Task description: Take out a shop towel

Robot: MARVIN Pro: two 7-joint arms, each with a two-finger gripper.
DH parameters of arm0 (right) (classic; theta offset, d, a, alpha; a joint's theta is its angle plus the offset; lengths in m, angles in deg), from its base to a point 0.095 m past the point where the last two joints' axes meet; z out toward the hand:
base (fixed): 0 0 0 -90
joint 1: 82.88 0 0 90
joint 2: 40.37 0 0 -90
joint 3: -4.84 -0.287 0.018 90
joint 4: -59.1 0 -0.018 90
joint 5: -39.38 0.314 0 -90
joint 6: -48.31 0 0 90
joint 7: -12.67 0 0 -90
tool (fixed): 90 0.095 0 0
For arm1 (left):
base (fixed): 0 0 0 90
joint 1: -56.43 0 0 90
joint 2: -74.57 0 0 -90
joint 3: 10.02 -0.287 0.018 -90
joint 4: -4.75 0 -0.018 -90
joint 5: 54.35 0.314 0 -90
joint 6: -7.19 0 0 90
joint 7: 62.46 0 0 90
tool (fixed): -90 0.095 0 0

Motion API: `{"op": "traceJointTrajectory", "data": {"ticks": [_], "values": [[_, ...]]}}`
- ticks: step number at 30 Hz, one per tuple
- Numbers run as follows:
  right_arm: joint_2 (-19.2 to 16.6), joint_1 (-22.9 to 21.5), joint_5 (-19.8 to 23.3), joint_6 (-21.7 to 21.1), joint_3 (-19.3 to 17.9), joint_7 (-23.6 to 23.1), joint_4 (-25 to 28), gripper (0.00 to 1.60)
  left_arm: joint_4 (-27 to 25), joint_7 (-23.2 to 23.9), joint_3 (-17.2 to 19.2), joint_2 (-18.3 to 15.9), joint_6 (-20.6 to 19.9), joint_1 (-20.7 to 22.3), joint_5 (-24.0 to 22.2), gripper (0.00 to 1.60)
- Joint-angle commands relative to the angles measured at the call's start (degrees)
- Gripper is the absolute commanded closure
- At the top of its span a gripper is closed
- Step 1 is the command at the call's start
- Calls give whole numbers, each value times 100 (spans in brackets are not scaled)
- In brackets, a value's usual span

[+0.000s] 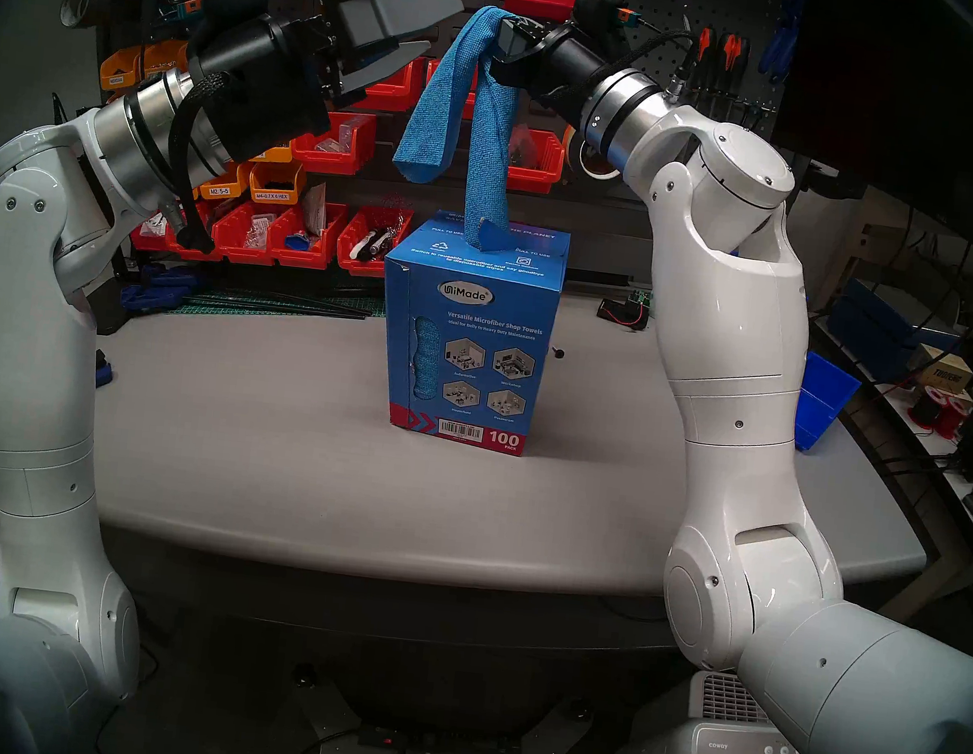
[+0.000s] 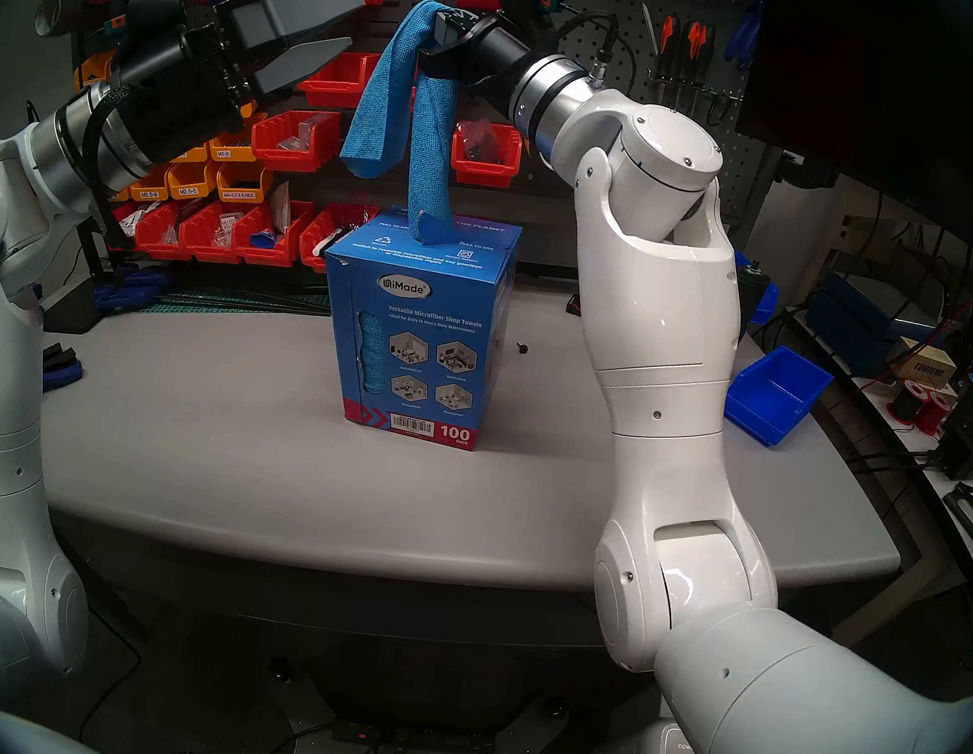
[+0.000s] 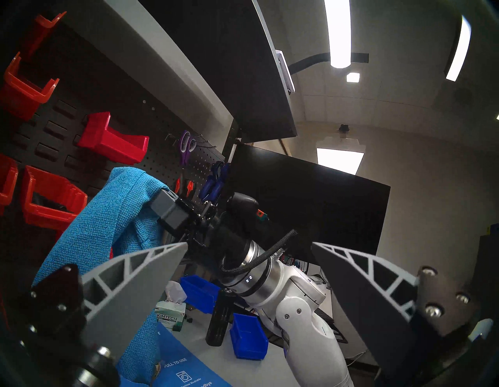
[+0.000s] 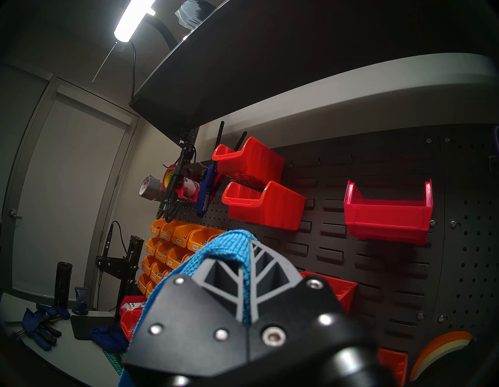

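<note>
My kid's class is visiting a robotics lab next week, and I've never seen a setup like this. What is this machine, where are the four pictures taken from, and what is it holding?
It is a robot with two white jointed arms at a grey worktable. Two near-identical pictures come from cameras on its head; the other two come from a camera on each wrist, looking past its own fingers. On the table stands a tall blue printed cardboard box of shop towels. The right end effector is shut on a bright blue microfiber shop towel: one end hangs free, while the other still runs down into the slot on the box's top, so it is not fully out. The left end effector is open, holding nothing, beside the towel.
</note>
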State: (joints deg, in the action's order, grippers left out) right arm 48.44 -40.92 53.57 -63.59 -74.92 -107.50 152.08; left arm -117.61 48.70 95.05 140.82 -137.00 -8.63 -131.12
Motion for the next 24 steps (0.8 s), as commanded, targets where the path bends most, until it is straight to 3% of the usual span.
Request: {"op": "traceJointTrajectory", "data": {"ticks": [1,5,12,24], "values": [[7,-169,-16,67,-16,-2,157,160,-275,14,148,73,-80,17,-294,0],[7,-169,-15,66,-16,-1,156,160,-489,11,247,-44,-80,-210,-550,0],[5,-169,-15,68,-15,0,157,160,-588,36,337,-250,-80,-471,-574,0],[4,-169,-12,67,-14,1,157,160,-63,202,54,-655,106,-168,279,0]]}}
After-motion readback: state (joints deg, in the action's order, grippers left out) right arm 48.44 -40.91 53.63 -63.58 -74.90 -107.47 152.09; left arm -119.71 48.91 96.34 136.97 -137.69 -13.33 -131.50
